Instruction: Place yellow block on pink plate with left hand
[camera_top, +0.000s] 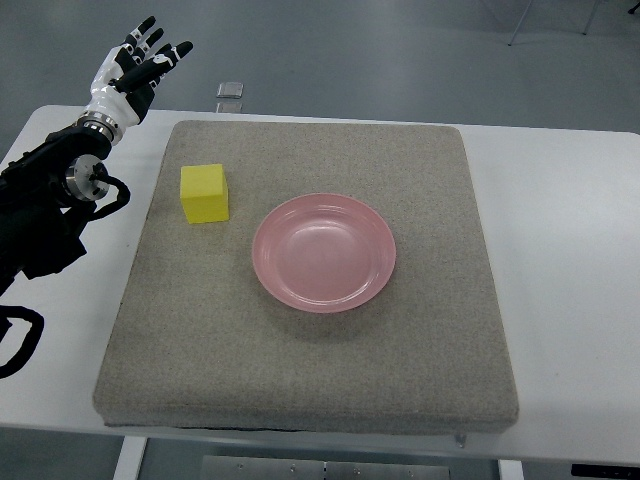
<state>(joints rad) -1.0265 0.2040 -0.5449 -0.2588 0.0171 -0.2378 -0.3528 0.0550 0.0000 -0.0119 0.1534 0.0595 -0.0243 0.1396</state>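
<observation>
Left arm: we see it come in from the left edge, dark and cabled, lying over the table (560, 200) beside the mat (300, 370).
Left hand (135, 62): we find it raised past the mat's far-left corner, fingers (150, 40) spread and released, grasping nothing.
Right hand: we do not see it anywhere in the top view.
Block (205, 192): yellow, sitting flat on the mat near its left edge, well apart from the left hand and just left of the plate without touching it.
Plate (270, 270): pink, round and shallow, resting level near the mat's middle.
Plate contents: we see nothing in it; the bowl is bare and glossy.
Small grey thing (230, 90): lies on the table's far edge beyond the mat; we cannot tell what it is, and it seems to have no part in the job.
Step in hand: we judge this the moment before the reach, the hand still; the block is untouched and the placing is not yet begun.
Next move: we think the hand must travel toward us and to the right, come down over the block with fingers parted, close on opposite faces, lift clear of the mat, then carry it a short way right and set it inside the plate's rim.
Risk: we expect a grazing approach could push the block across the mat, or knock the plate.
</observation>
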